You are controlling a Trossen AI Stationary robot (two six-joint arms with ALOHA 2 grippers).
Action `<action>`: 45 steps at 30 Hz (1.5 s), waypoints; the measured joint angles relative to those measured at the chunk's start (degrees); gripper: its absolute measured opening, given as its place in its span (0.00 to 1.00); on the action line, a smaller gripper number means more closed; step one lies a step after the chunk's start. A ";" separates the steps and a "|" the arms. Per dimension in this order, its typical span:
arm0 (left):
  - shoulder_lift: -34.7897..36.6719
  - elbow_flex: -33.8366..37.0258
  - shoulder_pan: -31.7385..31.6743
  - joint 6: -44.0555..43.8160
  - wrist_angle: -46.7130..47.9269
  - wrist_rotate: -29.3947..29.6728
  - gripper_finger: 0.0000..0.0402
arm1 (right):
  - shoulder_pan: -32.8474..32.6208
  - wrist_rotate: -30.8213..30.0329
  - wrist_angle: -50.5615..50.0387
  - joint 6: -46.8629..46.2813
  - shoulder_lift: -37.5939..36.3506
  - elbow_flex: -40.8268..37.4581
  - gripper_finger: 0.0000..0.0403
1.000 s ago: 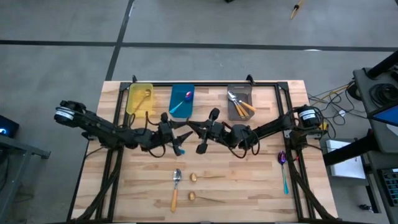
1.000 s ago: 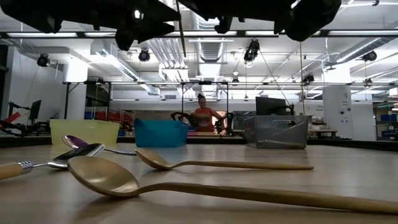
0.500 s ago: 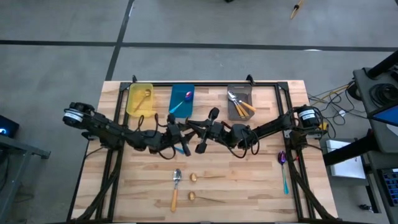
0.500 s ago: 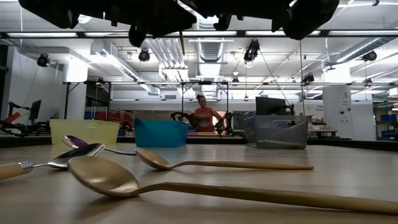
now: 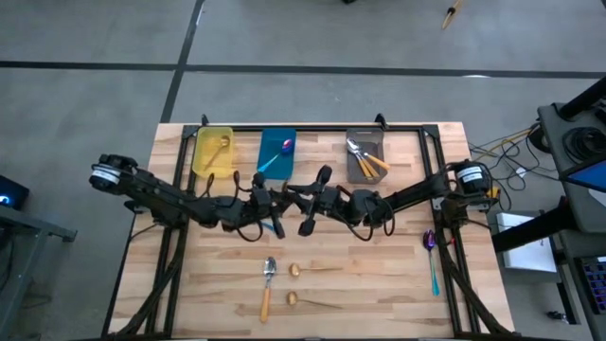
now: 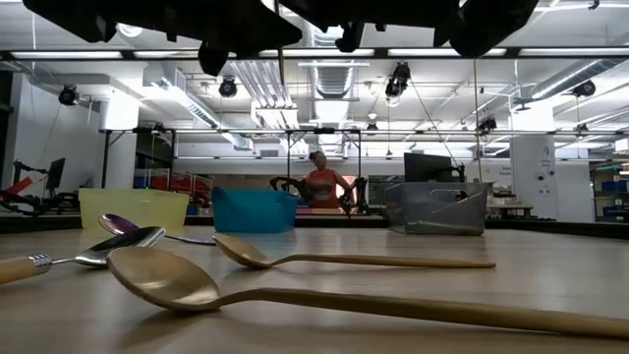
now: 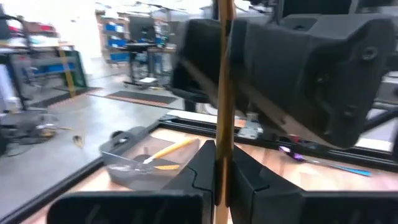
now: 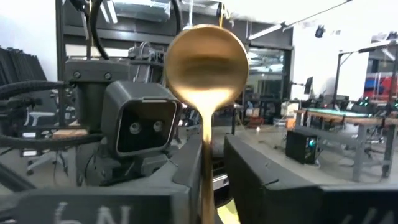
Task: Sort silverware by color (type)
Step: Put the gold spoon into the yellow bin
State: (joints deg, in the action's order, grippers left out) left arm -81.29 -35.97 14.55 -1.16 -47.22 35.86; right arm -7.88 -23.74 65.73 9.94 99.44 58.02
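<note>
A thin all-gold spoon (image 8: 207,59) stands upright in the air over the middle of the table, where my two grippers meet. Its bowl is up, and its handle end (image 6: 280,59) hangs below them. My left gripper (image 5: 281,202) is shut on the handle. My right gripper (image 5: 295,197) is open, with its fingers on either side of the handle below the bowl. On the table lie two more gold spoons (image 5: 312,270) (image 5: 312,301), an orange-handled silver spoon (image 5: 268,287) and a purple spoon with a teal handle (image 5: 432,256). My left gripper pinches the gold spoon's handle (image 7: 221,163) between its two fingers (image 7: 202,174). The fingers come level from the table's left and lie across the handle. The spoon is upright and lifted clear of the table. My right gripper shows a gap (image 8: 217,180) beside the handle; whether its other finger touches the handle I cannot tell.
Along the far edge stand a yellow bin (image 5: 212,150) holding a gold spoon, a blue bin (image 5: 276,152) holding a purple spoon, and a grey bin (image 5: 365,154) holding orange-handled spoons. A person stands in the room beyond the table. Both arms cross the middle of the table.
My left gripper, open a second ago beside the right gripper, has shut on the gold spoon's handle. The spoon has stayed upright in the same place above the table.
</note>
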 joint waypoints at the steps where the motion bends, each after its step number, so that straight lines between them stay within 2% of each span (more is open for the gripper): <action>1: 0.46 0.00 0.00 -0.46 0.91 -1.46 0.01 | -0.01 0.16 -0.92 -0.44 -0.28 0.00 0.17; 6: 3.76 0.02 -0.03 -1.96 7.72 -5.75 0.00 | -0.04 0.96 -6.80 -3.16 -2.15 0.00 0.28; 9: 6.72 0.07 -0.03 -2.45 13.79 -8.87 0.00 | 0.03 3.53 -12.91 -5.80 -4.36 0.01 0.33; 12: 9.42 0.09 -0.10 -3.85 18.39 -14.99 0.00 | 0.00 6.38 -21.78 -7.30 -7.03 1.16 0.37; 17: 11.93 0.15 -0.33 -7.33 21.38 -27.69 0.00 | 0.00 14.99 -36.78 -4.39 -9.99 5.18 0.41; 23: 11.57 0.17 -0.25 -9.95 21.80 -37.21 0.00 | 0.00 22.67 -45.47 0.66 -10.10 10.46 0.42; 31: 10.18 0.44 -0.27 -10.50 21.77 -38.20 0.00 | 0.00 23.89 -50.21 2.75 -9.97 13.50 0.42; 45: 11.09 0.52 -0.31 -10.35 28.69 -39.89 0.00 | -0.12 24.38 -77.70 5.13 -10.07 24.56 0.42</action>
State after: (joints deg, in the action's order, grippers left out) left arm -70.19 -35.44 14.24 -11.51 -18.53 -4.03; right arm -7.99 0.64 -11.98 15.07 89.36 82.58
